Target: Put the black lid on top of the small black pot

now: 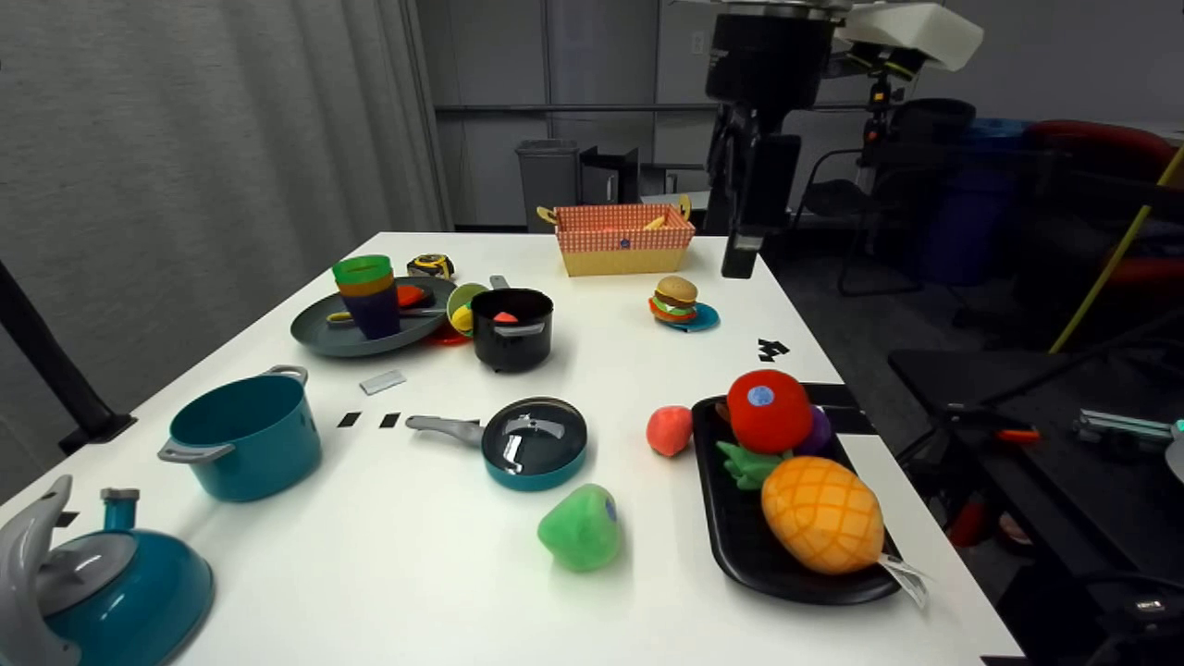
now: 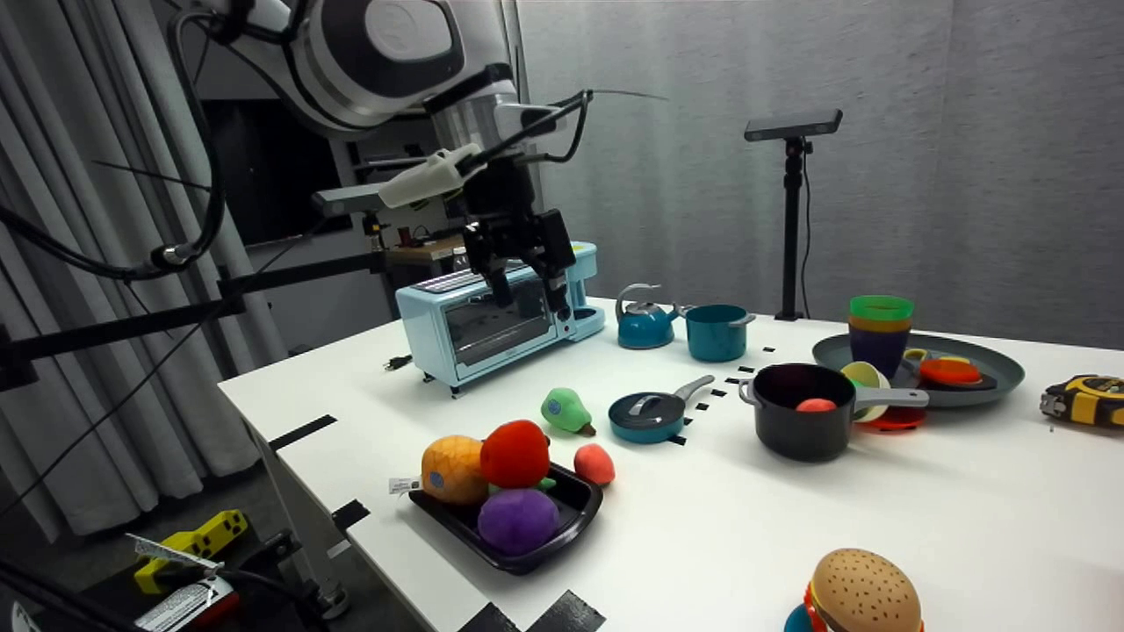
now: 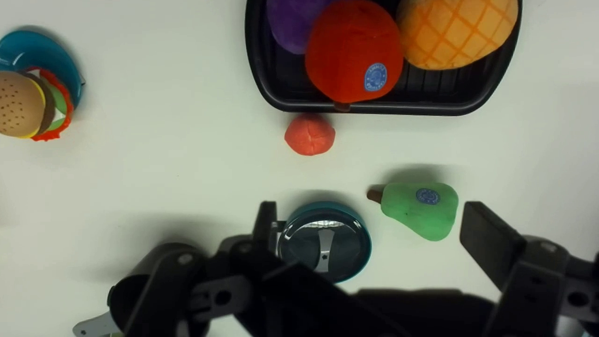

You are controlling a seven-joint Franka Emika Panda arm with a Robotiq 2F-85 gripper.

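The black lid (image 1: 535,435) is a round dark disc with a grey handle, lying on the small teal frying pan (image 1: 535,479). It also shows on the pan in the other views (image 2: 648,405) (image 3: 323,243). The small black pot (image 1: 511,344) stands upright and uncovered with a pinkish-red item inside; it also shows in an exterior view (image 2: 801,430). In the wrist view the pot (image 3: 157,260) is partly hidden by a finger. My gripper (image 3: 374,224) is open and empty, high above the table. In the wrist view, the lid appears between the fingers, nearer the left one.
A green pear (image 3: 421,208) and a peach (image 3: 310,134) lie near the pan. A black tray (image 1: 731,555) holds soft fruit. A teal pot (image 1: 245,444), kettle (image 1: 139,583), grey plate (image 1: 319,342) with cups, burger (image 1: 675,298), basket (image 1: 624,245) and toaster oven (image 2: 492,320) stand around.
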